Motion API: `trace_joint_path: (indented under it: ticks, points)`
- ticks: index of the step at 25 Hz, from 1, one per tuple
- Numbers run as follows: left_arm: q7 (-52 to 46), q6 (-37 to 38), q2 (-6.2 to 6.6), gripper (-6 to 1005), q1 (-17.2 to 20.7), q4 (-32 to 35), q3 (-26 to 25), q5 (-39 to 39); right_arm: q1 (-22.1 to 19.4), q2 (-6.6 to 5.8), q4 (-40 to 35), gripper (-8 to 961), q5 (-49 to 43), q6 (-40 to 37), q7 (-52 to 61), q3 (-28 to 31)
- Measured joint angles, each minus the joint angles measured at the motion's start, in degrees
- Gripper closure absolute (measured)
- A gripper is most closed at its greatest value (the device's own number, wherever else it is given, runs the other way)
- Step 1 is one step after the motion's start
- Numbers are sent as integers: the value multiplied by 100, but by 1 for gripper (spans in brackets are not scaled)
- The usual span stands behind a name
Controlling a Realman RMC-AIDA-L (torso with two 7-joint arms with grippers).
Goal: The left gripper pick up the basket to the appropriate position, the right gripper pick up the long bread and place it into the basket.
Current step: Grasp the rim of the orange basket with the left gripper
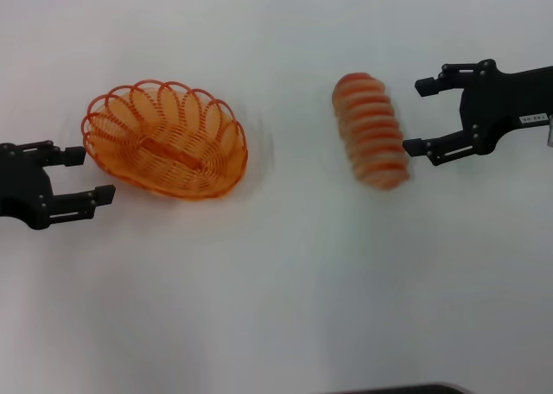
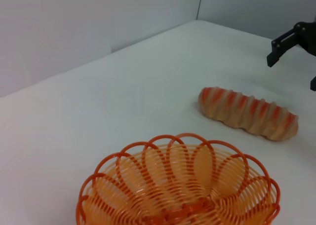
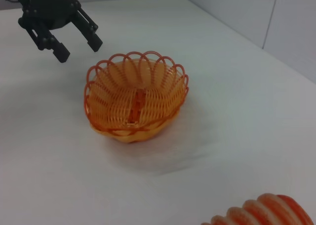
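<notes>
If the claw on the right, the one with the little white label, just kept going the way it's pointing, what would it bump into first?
Most likely the long bread. The right claw is open and points straight at it, with only bare table between. The basket lies farther along. Its height above the table is hard to judge.

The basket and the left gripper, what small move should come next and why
Probably ease the left gripper toward the basket until its open fingers straddle the near rim. The head view shows the gripper beside the basket, not touching it, and the basket is empty. The long bread lies apart, with the open right gripper waiting beside it.
</notes>
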Motion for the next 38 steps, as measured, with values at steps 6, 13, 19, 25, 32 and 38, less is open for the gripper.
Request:
trace_joint_path:
  ticks: [6, 13, 19, 25, 32, 38]
  points:
    - [-103, -7, 0, 264, -31, -3, -15, -28, 10, -13, 0, 11, -3, 20, 53, -12]
    - [-1205, -92, 91, 263, -290, -38, -323, -34, 38, -4, 0, 12, -5, 114, 77, -36]
    - [-3017, -128, 358, 263, -714, -315, -460, 86, 112, -48, 0, 13, -5, 146, 403, -67]
    - [-3989, -169, 501, 263, -1005, -340, -409, 255, 136, -63, 0, 13, -5, 134, 458, -69]
    - [-5180, -556, 640, 263, -1460, -329, -336, 1290, 185, -69, -8, 14, 0, 110, 463, -96]
    - [-5780, -639, 800, 263, -1915, -293, 19, 1842, 217, -82, -9, 15, -1, 90, 504, -135]
